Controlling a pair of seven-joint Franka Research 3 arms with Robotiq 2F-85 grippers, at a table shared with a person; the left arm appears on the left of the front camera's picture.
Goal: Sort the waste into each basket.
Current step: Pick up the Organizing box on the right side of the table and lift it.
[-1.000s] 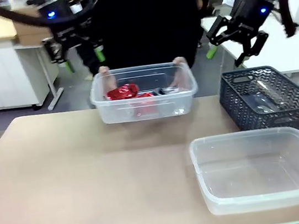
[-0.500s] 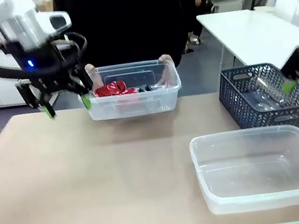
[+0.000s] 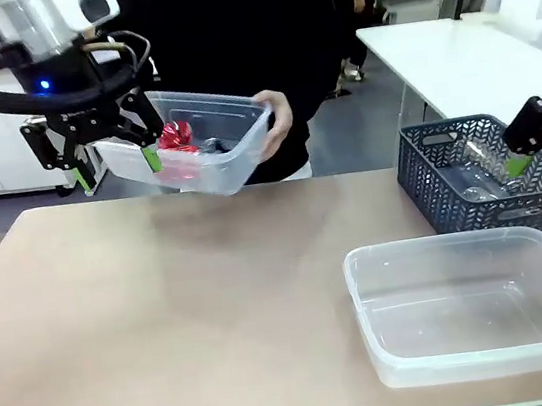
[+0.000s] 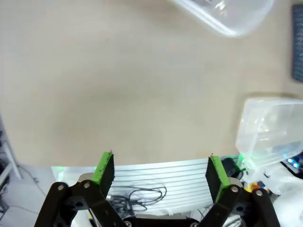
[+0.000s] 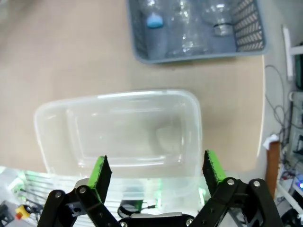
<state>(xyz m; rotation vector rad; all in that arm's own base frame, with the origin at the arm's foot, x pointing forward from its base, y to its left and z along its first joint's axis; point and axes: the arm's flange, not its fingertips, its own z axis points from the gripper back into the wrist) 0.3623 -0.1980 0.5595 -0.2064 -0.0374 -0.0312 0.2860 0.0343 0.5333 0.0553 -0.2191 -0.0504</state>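
A person's hand (image 3: pixel 275 116) holds a clear tub (image 3: pixel 228 146) tilted in the air beyond the table's far edge, with red foil waste (image 3: pixel 176 138) and a dark piece inside. My left gripper (image 3: pixel 112 167) hangs open just in front of that tub's left end, its pads (image 4: pixel 104 168) empty. The held tub's corner (image 4: pixel 222 14) lies at the top of the left wrist view. A second, empty clear tub (image 3: pixel 477 305) sits front right. My right gripper (image 3: pixel 531 148) is open above the empty tub (image 5: pixel 118 132), with bare fingers (image 5: pixel 213 166).
A dark lattice basket (image 3: pixel 430 186) at the right rear holds clear plastic bottles (image 3: pixel 479 174), and the right wrist view shows the basket (image 5: pixel 142 52) with one blue-capped bottle (image 5: pixel 154 21). The person stands close behind the far edge. The tan tabletop (image 3: pixel 165 309) stretches left and centre.
The person shifted the held tub of red pieces left and tilted it, now in one hand. My left gripper came down beside it; my right gripper swung to the right edge.
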